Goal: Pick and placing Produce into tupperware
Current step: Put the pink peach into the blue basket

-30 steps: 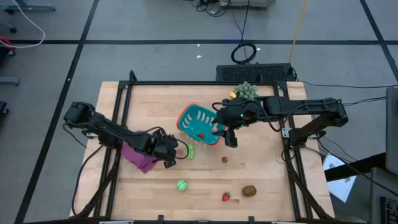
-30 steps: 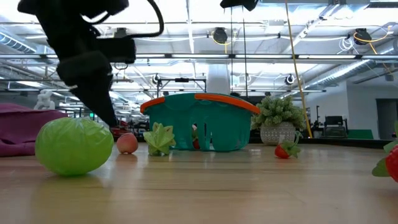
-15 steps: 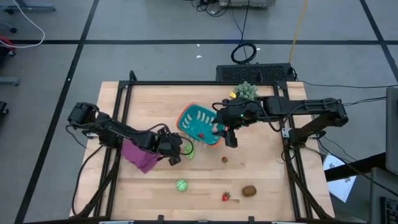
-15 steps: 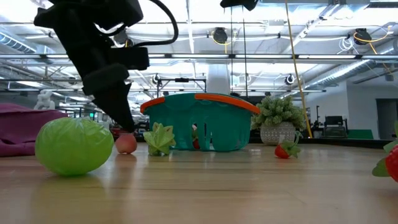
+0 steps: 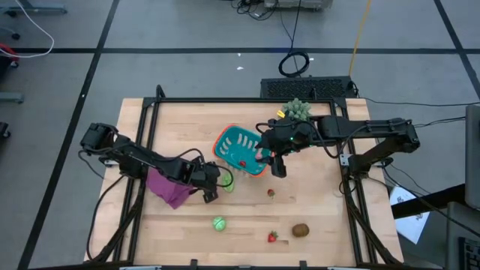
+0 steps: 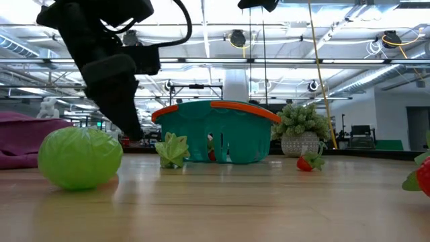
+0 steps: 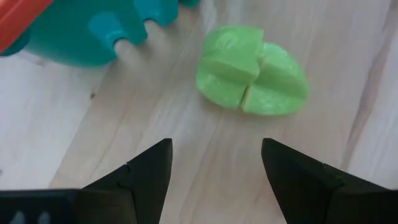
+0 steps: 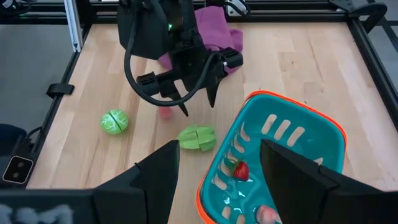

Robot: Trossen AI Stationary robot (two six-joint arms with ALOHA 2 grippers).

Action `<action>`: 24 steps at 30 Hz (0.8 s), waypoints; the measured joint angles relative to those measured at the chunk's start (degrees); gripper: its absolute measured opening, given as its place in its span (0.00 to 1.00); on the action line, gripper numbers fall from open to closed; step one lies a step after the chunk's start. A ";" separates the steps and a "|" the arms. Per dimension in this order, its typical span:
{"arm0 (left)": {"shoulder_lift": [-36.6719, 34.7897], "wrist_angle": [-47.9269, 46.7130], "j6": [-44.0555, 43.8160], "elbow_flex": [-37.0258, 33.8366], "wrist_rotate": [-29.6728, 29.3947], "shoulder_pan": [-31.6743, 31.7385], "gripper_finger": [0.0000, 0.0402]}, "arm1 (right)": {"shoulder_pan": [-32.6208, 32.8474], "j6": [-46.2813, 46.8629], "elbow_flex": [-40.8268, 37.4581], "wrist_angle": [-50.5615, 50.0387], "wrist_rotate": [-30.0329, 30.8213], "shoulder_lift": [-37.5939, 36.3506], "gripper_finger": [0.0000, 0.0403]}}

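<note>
The wooden table [image 5: 315, 217] carries everything, and the teal tupperware [image 5: 241, 150], standing upright near the table's middle, is the landmark. A purple cloth [image 5: 166, 187] lies well to its left, and a spiky plant ball [image 5: 297, 110] stands behind it to the right. The right gripper [image 5: 274, 166] hangs at the tupperware's right edge, jaws apart and empty. The left gripper [image 8: 189, 102] hovers just left of the tupperware, fingers spread with nothing between them, aimed at a split green piece [image 7: 252, 78] lying on the wood just beside the basket wall. A small pink piece [image 8: 165, 112] sits beside that gripper. Inside the tupperware lie a strawberry [image 8: 240, 169] and another pinkish piece [image 8: 267, 213]. Farther out in front of the tupperware sit a round green piece [image 5: 218, 223], a kiwi-like piece [image 5: 301, 229] and two more strawberries [image 5: 272, 237], with bare wood around them. The likely trouble is crowding: the green piece is so near the basket wall that a finger coming down could strike the rim and shove or roll the basket, or nudge the piece under it. Both arms also work near the same basket, so they may clash. There is open room on the side away from the basket.
</note>
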 joint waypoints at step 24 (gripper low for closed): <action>-5.83 -1.78 -16.51 0.11 9.12 -5.99 0.63 | 0.00 -0.02 -0.02 -0.85 -0.02 0.02 0.53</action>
